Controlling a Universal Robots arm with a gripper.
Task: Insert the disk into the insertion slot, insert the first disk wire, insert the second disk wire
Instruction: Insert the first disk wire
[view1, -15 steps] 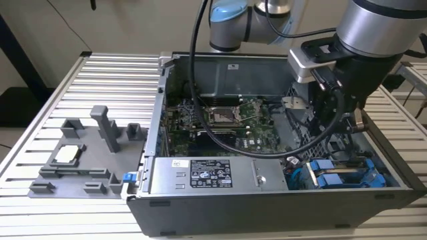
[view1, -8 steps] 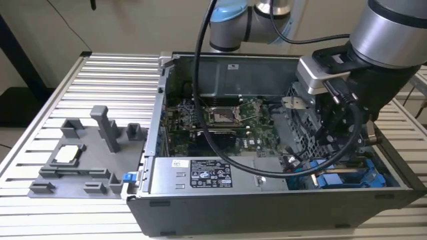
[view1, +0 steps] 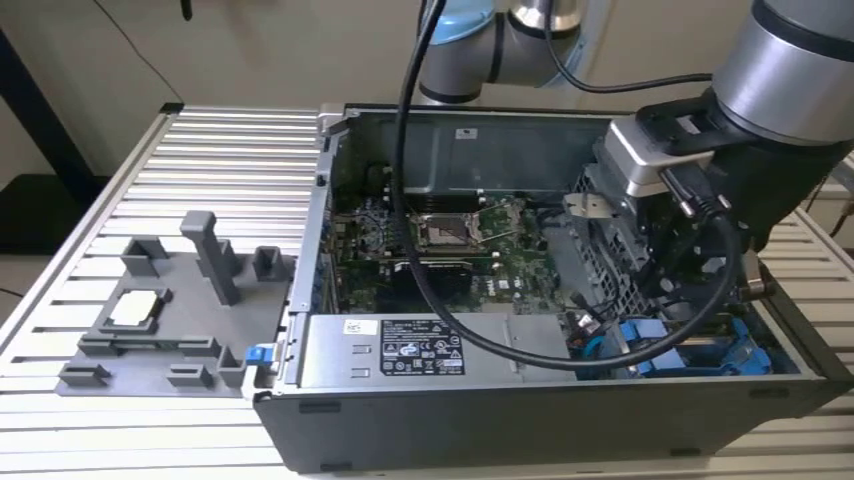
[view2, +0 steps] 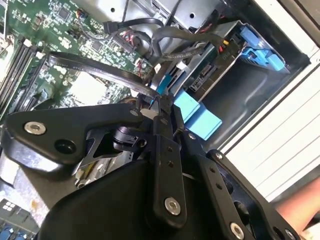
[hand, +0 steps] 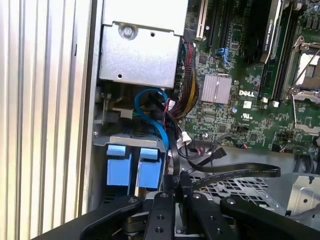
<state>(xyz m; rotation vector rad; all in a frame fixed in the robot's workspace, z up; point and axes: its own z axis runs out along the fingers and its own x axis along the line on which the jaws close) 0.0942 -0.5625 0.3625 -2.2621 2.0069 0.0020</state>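
Beside the seated disk (hand: 132, 167), the tool (view2: 159, 111) pinches shut on a flat black cable (hand: 235, 172).

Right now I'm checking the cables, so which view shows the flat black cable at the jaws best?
The second wrist view: the flat black cable arcs over the motherboard to the jaws. The first wrist view shows the cable's end loop.

The open computer case (view1: 534, 400) sits on the bench (view1: 80, 240) — a fixture tray (view1: 160, 320) at the exterior view's left, the disk (view1: 694, 355) inside the case's near right corner.
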